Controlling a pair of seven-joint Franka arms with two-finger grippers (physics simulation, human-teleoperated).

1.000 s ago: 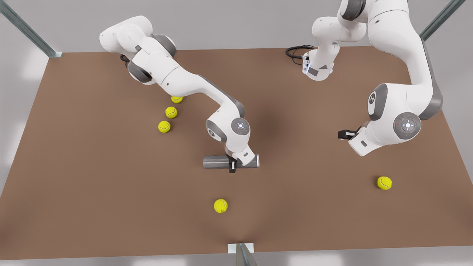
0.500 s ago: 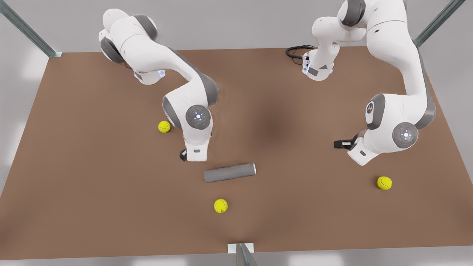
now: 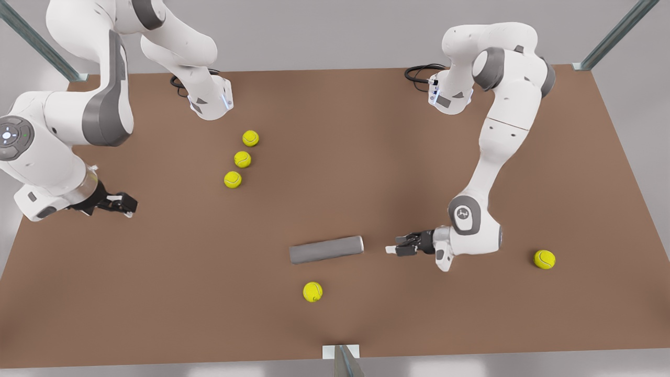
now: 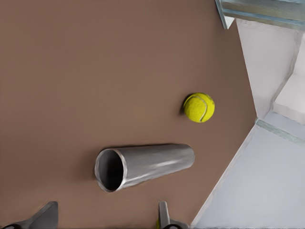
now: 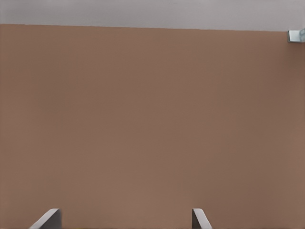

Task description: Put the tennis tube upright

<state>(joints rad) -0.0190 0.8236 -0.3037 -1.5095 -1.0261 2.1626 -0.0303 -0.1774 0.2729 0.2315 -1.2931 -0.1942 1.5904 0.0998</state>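
Spread jaws on the left gripper (image 3: pixel 390 250) face the tennis tube's (image 3: pixel 326 250) open, silvery-rimmed end, just beside it, not touching. Lying flat on the table (image 3: pixel 157 293) near the front edge, the tube looks like a stiff, light, smooth shell, likely to roll or slip; a hold across its middle seems best. A ball (image 3: pixel 312 291) sits near it. Far off, the right gripper (image 3: pixel 125 204) waits, jaws also spread.

- The tube (image 3: pixel 325 250) is lying on its side on the bench (image 3: pixel 157 293), a plain shiny grey cylinder.
- Its silvery-rimmed end is pointing toward the front view's right; the left wrist view (image 4: pixel 143 165) is showing it open and hollow.
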